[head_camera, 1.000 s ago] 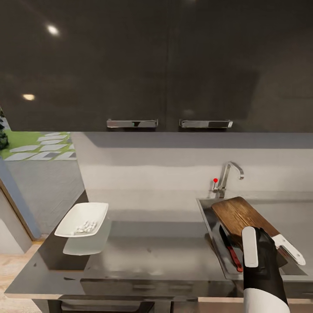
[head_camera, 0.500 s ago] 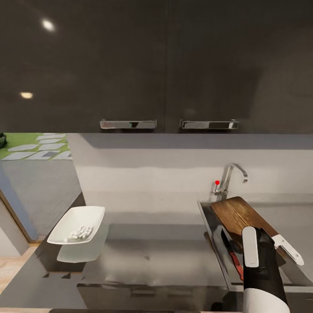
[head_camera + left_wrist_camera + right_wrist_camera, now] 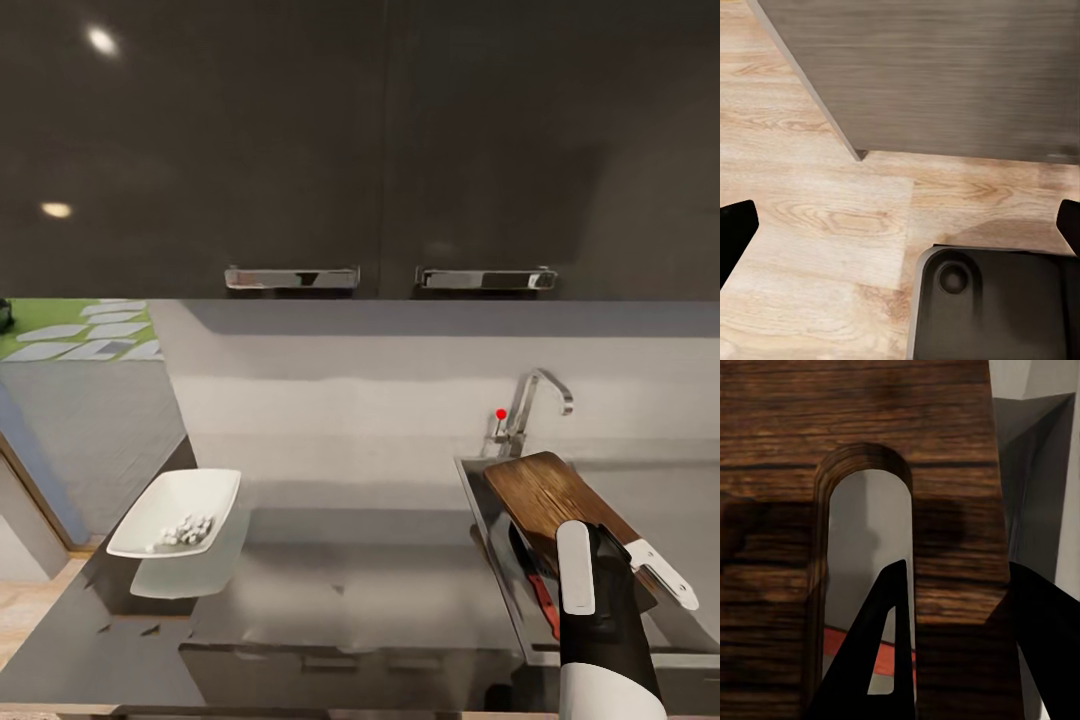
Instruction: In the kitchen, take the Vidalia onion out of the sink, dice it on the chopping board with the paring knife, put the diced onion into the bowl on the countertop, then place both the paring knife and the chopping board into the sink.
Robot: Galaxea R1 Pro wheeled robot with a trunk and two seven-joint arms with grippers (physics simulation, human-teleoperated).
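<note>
Gripping the brown wooden chopping board (image 3: 545,495) over the grey steel sink (image 3: 490,520), my right gripper (image 3: 625,575) has its jaws clenched on it; left jaws spread wide.

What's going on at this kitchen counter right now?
The robot's right gripper is at the handle end of the chopping board, one of its fingers poking through the board's slot. The board leans tilted across the sink, with the paring knife lying in the basin beside it. Over on the countertop, the bowl holds small white diced pieces. The left gripper hangs open above the wooden floor.
</note>
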